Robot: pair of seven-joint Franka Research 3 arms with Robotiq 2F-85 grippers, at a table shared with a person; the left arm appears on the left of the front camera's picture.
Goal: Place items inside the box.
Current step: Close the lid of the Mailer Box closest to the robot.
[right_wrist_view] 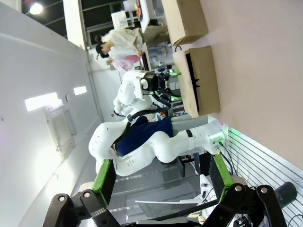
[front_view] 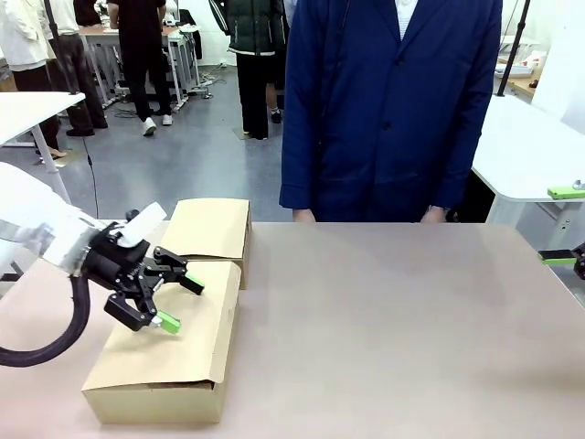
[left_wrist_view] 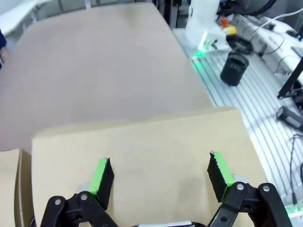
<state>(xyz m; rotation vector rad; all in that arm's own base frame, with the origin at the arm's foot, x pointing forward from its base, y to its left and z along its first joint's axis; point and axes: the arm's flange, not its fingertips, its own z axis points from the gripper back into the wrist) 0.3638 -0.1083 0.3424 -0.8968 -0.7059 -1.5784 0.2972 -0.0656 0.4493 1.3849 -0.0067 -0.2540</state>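
Front view | left gripper [front_view: 167, 296] hovering with fingers spread, empty, over near flap of brown cardboard box [front_view: 196, 343] at lower left | right gripper [right_wrist_view: 161, 182] also gaping, holding nothing | items not visible, whereabouts unclear | advice: pressing flap flat, centred, pads level.

A cardboard box [front_view: 169, 352] sits at the near left of the table [front_view: 393, 320], its near flap folded over the top and a second closed box just behind it. The left gripper [front_view: 160, 297] hangs just above the folded flap, jaws apart. A person [front_view: 393, 101] stands behind the table's far edge, right of the box. The right gripper [front_view: 571, 259] sits at the far right edge, spread wide.
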